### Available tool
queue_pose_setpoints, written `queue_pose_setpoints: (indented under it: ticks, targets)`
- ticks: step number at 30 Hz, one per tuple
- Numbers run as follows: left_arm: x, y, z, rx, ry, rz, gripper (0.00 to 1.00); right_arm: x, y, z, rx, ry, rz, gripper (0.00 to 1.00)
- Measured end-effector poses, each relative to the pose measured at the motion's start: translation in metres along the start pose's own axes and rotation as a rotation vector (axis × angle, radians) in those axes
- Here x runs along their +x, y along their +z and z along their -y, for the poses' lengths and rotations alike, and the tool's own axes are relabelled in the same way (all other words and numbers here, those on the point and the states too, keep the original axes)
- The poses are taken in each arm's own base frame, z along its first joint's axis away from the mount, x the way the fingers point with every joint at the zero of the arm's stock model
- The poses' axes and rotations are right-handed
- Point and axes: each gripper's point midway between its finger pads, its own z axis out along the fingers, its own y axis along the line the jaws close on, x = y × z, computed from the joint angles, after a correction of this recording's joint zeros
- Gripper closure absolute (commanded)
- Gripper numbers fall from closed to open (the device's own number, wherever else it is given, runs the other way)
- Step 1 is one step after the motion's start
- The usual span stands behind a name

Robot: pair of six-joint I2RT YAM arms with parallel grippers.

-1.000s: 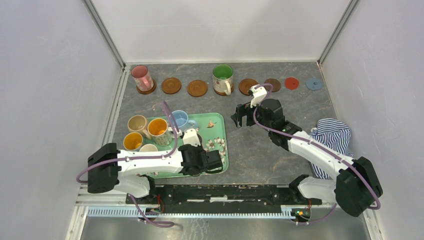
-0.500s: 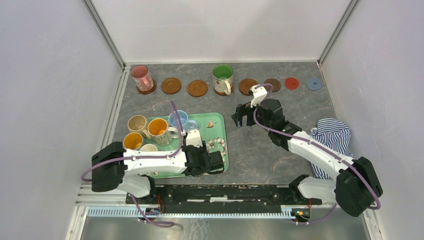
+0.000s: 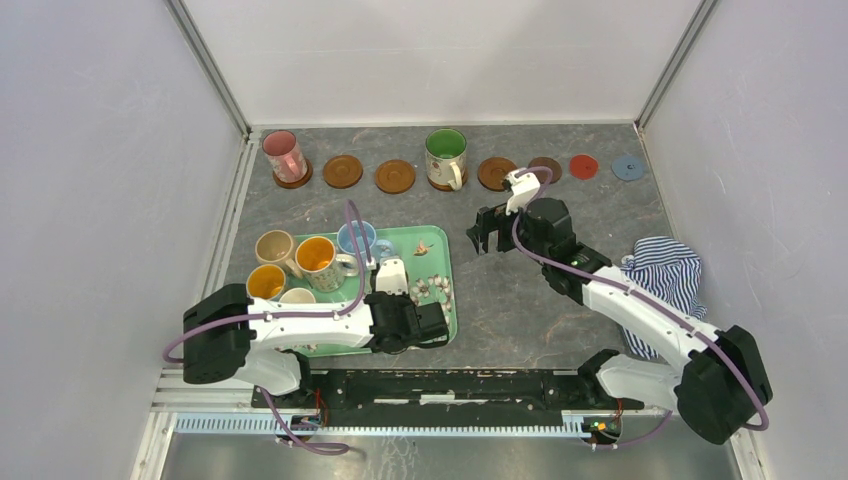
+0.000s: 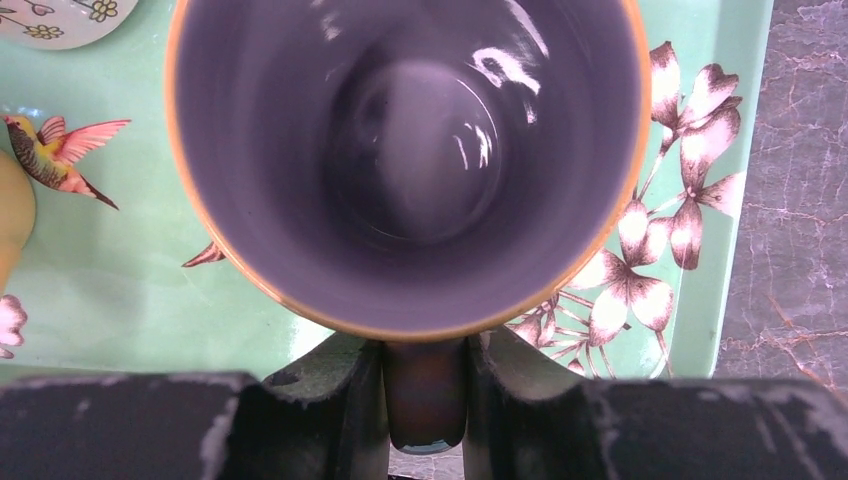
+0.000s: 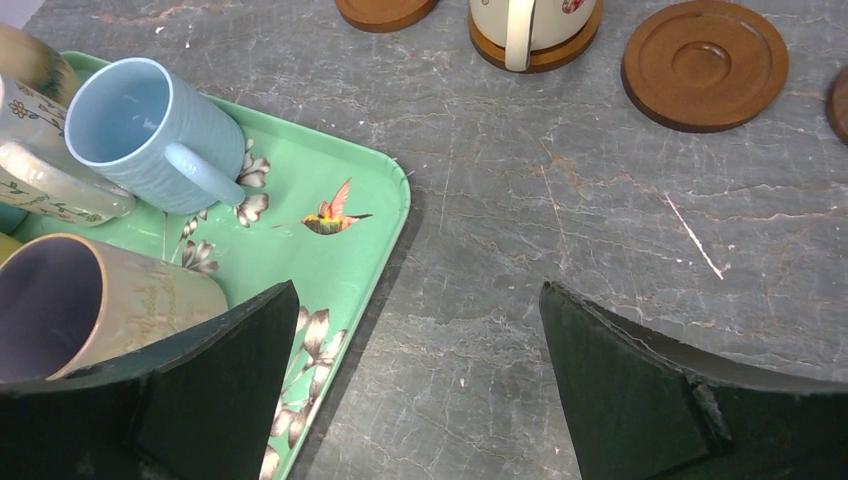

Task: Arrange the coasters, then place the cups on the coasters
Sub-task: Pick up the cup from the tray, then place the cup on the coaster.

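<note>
Left wrist view showed the step in hand: fetching another cup from the tray (image 4: 120, 290) for the row of coasters (image 3: 395, 176) along the far edge of the table (image 3: 520, 300). The left gripper (image 4: 425, 405) was closed almost fully, its fingers (image 4: 340, 410) pinching the handle (image 4: 425, 380) of the lilac-lined cup (image 4: 410, 170) from both sides. That cup sat over the tray's right part, near the rim; whether its base was flat on the tray could not be told. The pink cup (image 3: 284, 157) and the green cup (image 3: 446, 158) were each on a coaster, and several coasters were bare. The next move probably called for a straight lift clear of the neighbouring cups, then a carry to a bare coaster, with care that the cup did not swing on so narrow a hold. The right gripper (image 5: 418, 300) had its jaws spread wide, held nothing, and hung above the table between the tray and the coasters.
</note>
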Motion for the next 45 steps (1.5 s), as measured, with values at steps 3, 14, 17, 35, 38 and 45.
queue_pose_setpoints:
  ticks: [3,14,17,35,38,45]
  targets:
    - [-0.001,0.000,0.000,0.002,0.019,0.003,0.98,-0.006,-0.004,-0.001,-0.001,0.000,0.010,0.02]
    - [-0.037,-0.027,0.020,0.120,0.099,0.049,0.98,-0.063,-0.027,-0.008,-0.002,0.004,0.144,0.02]
    - [-0.052,-0.038,0.030,0.169,0.100,0.077,0.98,-0.070,-0.031,-0.007,0.009,0.005,0.157,0.02]
    - [-0.201,-0.007,0.017,0.119,-0.030,0.240,0.98,-0.098,-0.056,0.005,0.094,0.038,0.231,0.02]
    - [-0.230,0.011,0.004,0.071,-0.049,0.266,0.98,-0.099,-0.058,0.005,0.093,0.048,0.237,0.02]
    - [-0.267,0.061,-0.020,-0.008,-0.075,0.274,0.98,-0.100,-0.058,0.004,0.093,0.050,0.239,0.02]
